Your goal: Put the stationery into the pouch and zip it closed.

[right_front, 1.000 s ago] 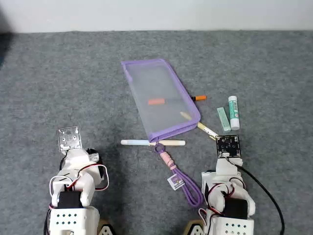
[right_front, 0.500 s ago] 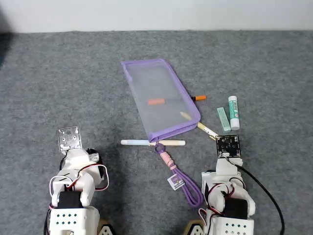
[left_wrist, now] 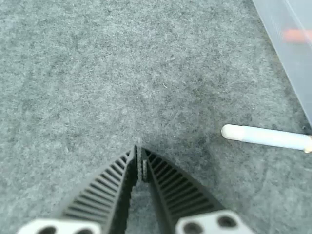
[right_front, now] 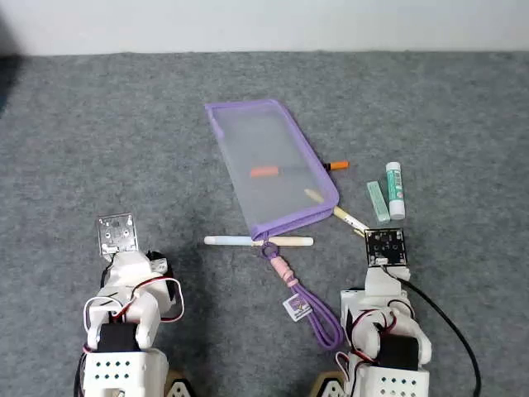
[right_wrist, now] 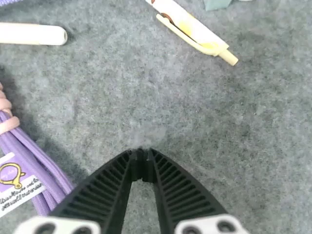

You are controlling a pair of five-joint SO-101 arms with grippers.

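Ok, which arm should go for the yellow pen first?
Right. The yellow pen lies just ahead of the right hand, which is shut and empty; the left hand sits farther off, nearer the white pen.

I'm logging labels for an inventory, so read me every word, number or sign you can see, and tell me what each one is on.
White paper tag on the purple cord: a gold clasp drawing and lines of small print, too blurred to read.
Green-and-white glue stick: label print too small to read.
Flat pale-green stick: nothing legible.
No text here can be read.
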